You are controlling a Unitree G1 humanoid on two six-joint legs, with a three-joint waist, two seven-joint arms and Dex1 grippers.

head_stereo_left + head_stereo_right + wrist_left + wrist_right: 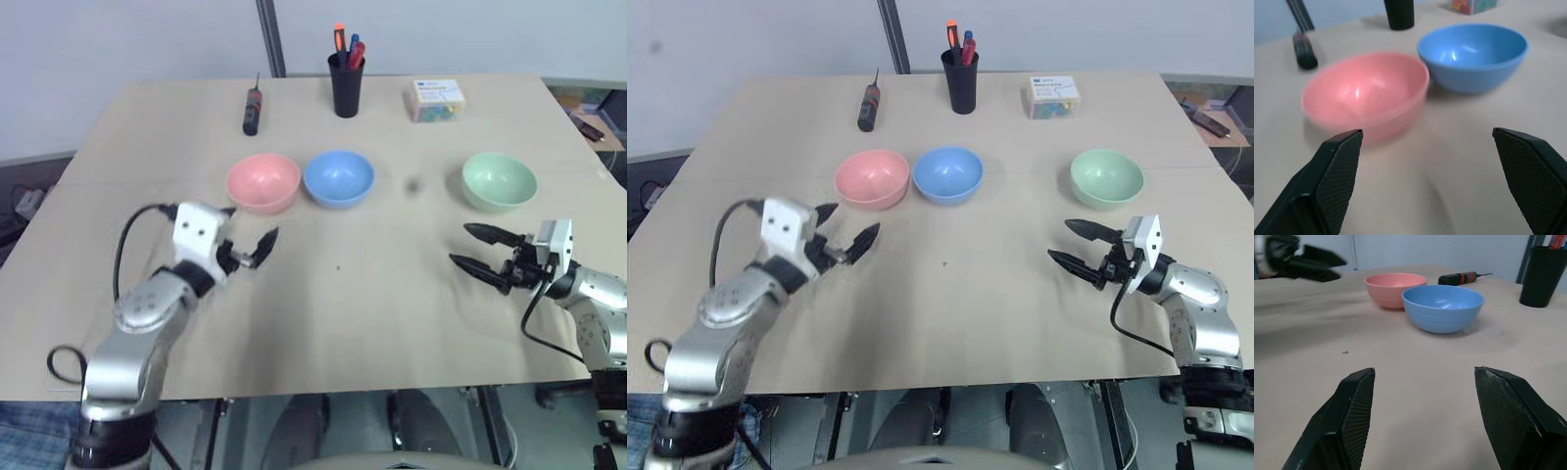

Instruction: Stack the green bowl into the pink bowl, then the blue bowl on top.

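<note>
Green is the colour of the first bowl to move, and the green bowl (500,180) sits alone on the worktop (372,294), just past the right hand (480,251) and a bit to its outer side. It is not touched yet. The right hand hangs low over the worktop with its two black fingers (1347,416) wide apart and nothing between them. It points across toward the middle, not at the green bowl.

The pink bowl (263,182) and the blue bowl (339,178) sit side by side, very close, maybe just touching. They are just in front of the left hand (251,247). The left hand's fingers (1334,171) are also wide apart and hold nothing. The pink bowl is right ahead of it.

No bowl is stacked, so I think the job is at its very start: going for the green bowl. Next, the right hand needs to turn toward the green bowl, put one finger inside the rim and one outside, and squeeze. Then it has to lift the bowl and carry it over the blue bowl to the pink one. The blue bowl is so close to the pink one that it could get bumped.

A black pen cup (346,83), a screwdriver (252,110) and a small box (438,99) stand far beyond both hands.
</note>
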